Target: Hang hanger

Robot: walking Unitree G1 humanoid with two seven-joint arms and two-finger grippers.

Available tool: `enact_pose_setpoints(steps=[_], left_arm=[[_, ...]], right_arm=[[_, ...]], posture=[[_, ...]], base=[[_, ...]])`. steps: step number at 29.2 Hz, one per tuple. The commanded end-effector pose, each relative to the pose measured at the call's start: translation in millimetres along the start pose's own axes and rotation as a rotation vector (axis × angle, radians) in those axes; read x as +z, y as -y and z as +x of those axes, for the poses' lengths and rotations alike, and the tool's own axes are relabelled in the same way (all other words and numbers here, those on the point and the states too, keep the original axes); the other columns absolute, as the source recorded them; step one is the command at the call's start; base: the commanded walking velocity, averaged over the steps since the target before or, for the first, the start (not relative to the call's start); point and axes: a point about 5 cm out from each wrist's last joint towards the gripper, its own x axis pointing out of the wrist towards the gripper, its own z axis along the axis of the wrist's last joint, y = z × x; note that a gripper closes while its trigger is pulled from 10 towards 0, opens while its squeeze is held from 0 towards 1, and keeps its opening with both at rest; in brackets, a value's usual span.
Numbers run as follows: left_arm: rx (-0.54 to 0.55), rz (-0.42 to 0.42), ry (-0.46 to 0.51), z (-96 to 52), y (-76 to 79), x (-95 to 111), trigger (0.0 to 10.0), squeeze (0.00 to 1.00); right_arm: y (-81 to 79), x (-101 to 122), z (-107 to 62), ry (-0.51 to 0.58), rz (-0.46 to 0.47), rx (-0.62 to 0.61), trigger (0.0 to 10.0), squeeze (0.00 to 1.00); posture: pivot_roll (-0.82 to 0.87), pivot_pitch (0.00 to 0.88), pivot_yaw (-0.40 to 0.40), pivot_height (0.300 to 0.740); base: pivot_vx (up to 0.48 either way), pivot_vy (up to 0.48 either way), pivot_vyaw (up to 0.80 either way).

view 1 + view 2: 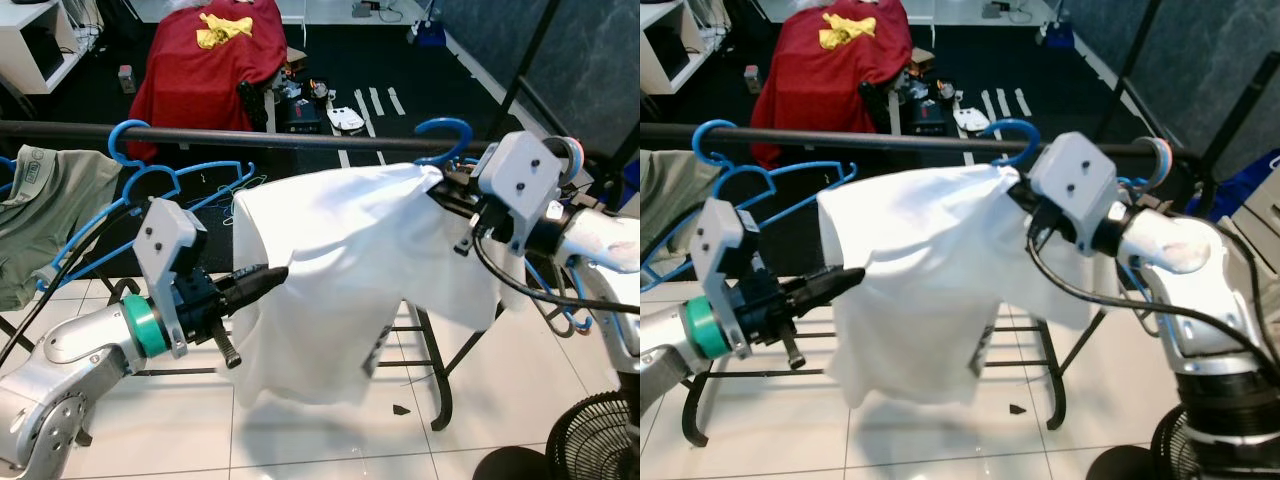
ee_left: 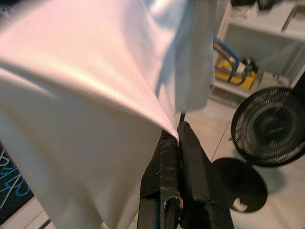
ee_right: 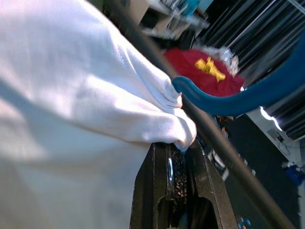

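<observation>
Nearing done: hook [image 1: 447, 135] sits at the rail [image 1: 300, 139], both pincers, right [image 1: 452, 187] and left [image 1: 275, 274], clamped on the shirt [image 1: 340, 270]; hooking the hanger on, then releasing, remains.

Bright, even indoor light; soft glare on the glossy white floor tiles [image 1: 330, 440]. Sharp in both eye views. Overexposed, blurred draped white cotton shirt [image 2: 86, 95] close to wrist lenses; soft-focus thick blue plastic hanger hook [image 3: 238, 98].

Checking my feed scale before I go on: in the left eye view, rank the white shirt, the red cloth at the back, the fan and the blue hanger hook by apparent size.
1. white shirt, largest by far
2. red cloth, though it is farther back
3. fan, cut off by the frame edge
4. blue hanger hook, smallest
</observation>
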Motion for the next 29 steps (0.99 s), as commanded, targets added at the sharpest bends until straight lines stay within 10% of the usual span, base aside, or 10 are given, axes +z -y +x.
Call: enact_pose_setpoints(steps=[1, 21, 29], left_arm=[[-0.003, 0.007, -0.041, 2.8, 0.6, -10, 0.0, 0.0], [-0.104, -0.163, 0.058, 63.2, 38.0, -19, 0.0, 0.0], [-0.172, -0.089, -0.018, 91.2, 64.7, -32, 0.0, 0.0]], right_arm=[[7.9, 13, -1.7, 0.059, -0.004, -0.043, 0.0, 0.0], [7.9, 22, 1.1, 0.143, 0.064, -0.062, 0.0, 0.0], [7.2, 23, 2.0, 0.152, 0.076, -0.061, 0.0, 0.0]], posture=[[-0.06, 0.039, 0.098, 0.74], [-0.07, 0.04, 0.103, 0.74], [-0.07, 0.036, 0.102, 0.74]], base=[[0.0, 0.0, 0.0], [0.0, 0.0, 0.0], [0.0, 0.0, 0.0]])
